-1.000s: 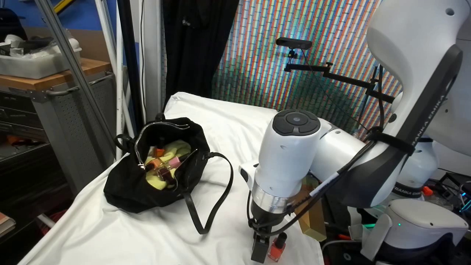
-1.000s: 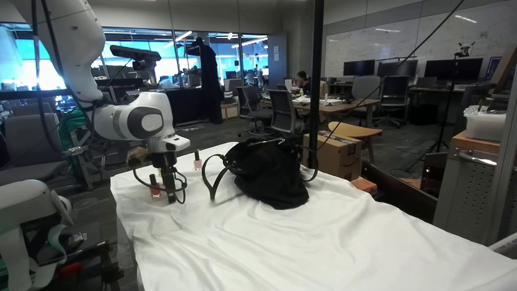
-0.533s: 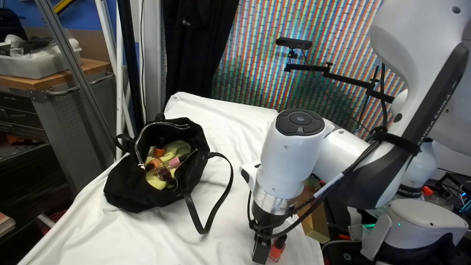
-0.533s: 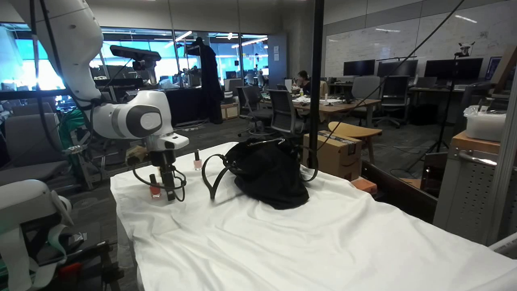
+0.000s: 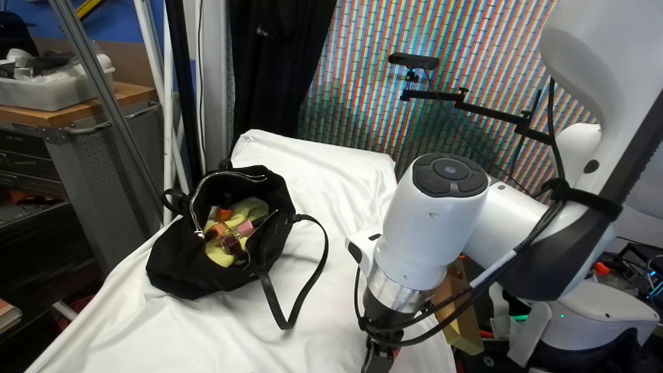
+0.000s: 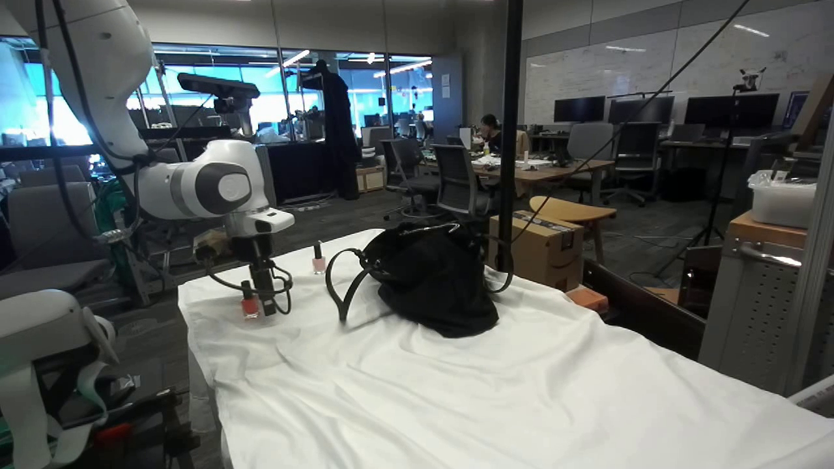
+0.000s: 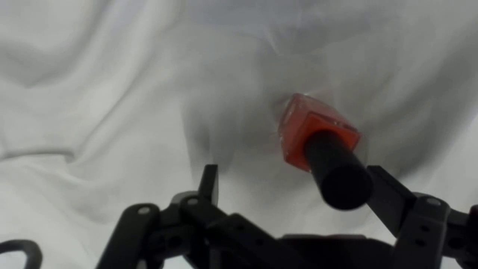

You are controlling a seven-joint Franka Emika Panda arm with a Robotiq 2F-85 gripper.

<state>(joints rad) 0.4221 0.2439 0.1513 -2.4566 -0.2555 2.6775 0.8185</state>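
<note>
A red nail polish bottle with a black cap (image 7: 321, 127) stands upright on the white cloth in the wrist view. My gripper (image 7: 294, 181) is open around the cap, which lies close to the right finger; I cannot tell if they touch. In an exterior view the gripper (image 6: 268, 303) is just beside the red bottle (image 6: 249, 307). In an exterior view the gripper (image 5: 378, 357) hides most of that bottle. A pale pink bottle (image 6: 318, 263) stands farther back. A black handbag (image 5: 181, 269) lies open, holding a yellow cloth (image 5: 220, 256) and several bottles.
The white cloth (image 6: 521, 397) covers the table with wrinkles. The bag's strap (image 5: 311, 280) loops out towards the gripper. A gold box (image 5: 463, 334) is beside the arm at the table's edge. A black pole (image 6: 511, 130) rises behind the bag. A cardboard box (image 6: 547, 254) stands beyond the table.
The gripper has moved sideways to the red bottle, rightward in one exterior image and leftward in the opposite one, and covers more of it. The bottle and bag have stayed in place.
</note>
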